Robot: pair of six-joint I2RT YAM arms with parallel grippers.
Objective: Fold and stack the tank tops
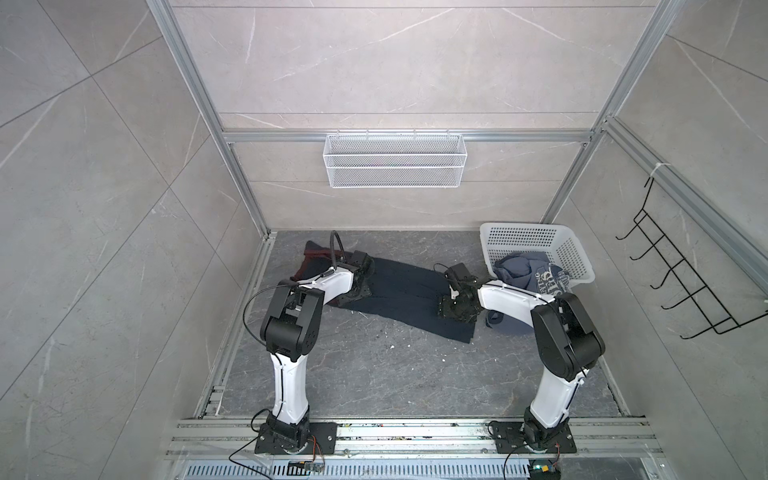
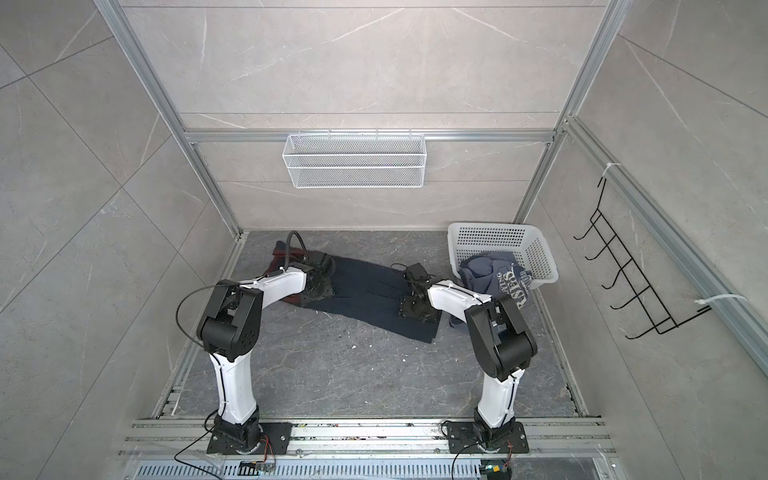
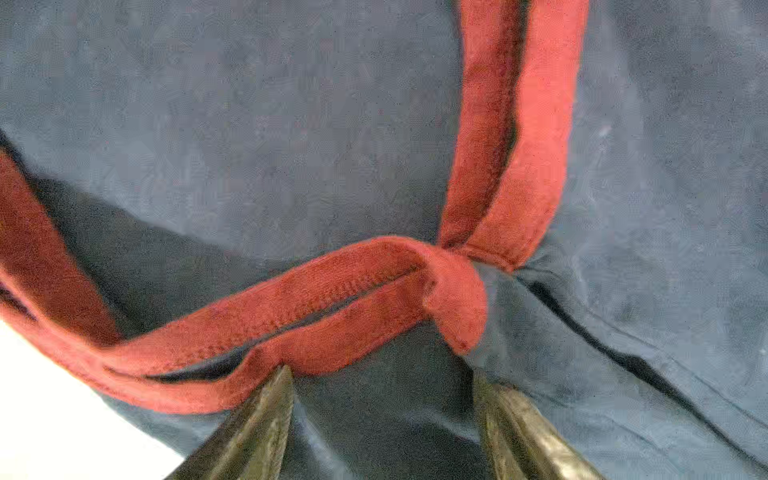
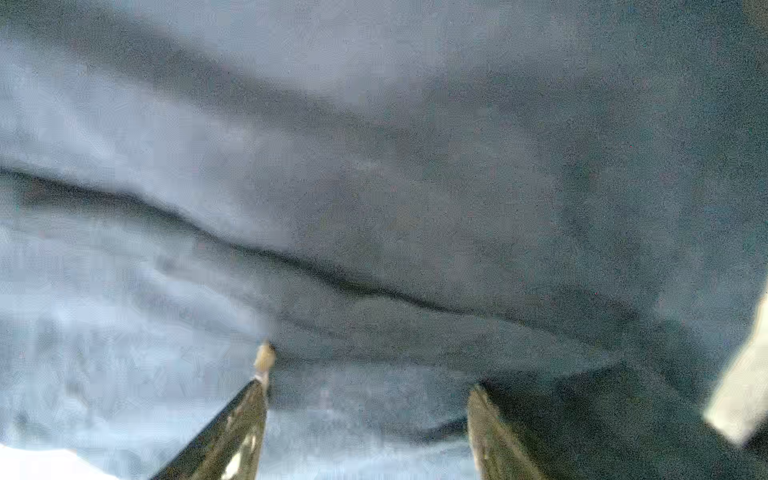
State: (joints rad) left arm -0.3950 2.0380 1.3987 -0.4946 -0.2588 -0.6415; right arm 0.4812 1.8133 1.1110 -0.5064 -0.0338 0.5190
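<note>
In both top views the navy tank top (image 1: 399, 291) lies stretched out mid-frame on the tabletop (image 1: 374, 365), its long axis diagonal, straps upper left and hem lower right. The slate-blue tank top (image 1: 536, 274) spills from the basket (image 1: 523, 237) at right, so nothing looks stacked yet. The left end effector (image 3: 381, 371) and right end effector (image 4: 370, 368) stand spread over navy cloth.

— Looked bright and evenly lit in both top views; only faint, soft shadows on the grey marbled stone tabletop (image 1: 374, 374). Kept straight lines straight near the edges.
— Caught the dark navy cloth tank top with maroon trim (image 3: 291, 145) fairly sharp from the left wrist, burnt white at one corner. Went grainy and smeared from the right wrist.
</note>
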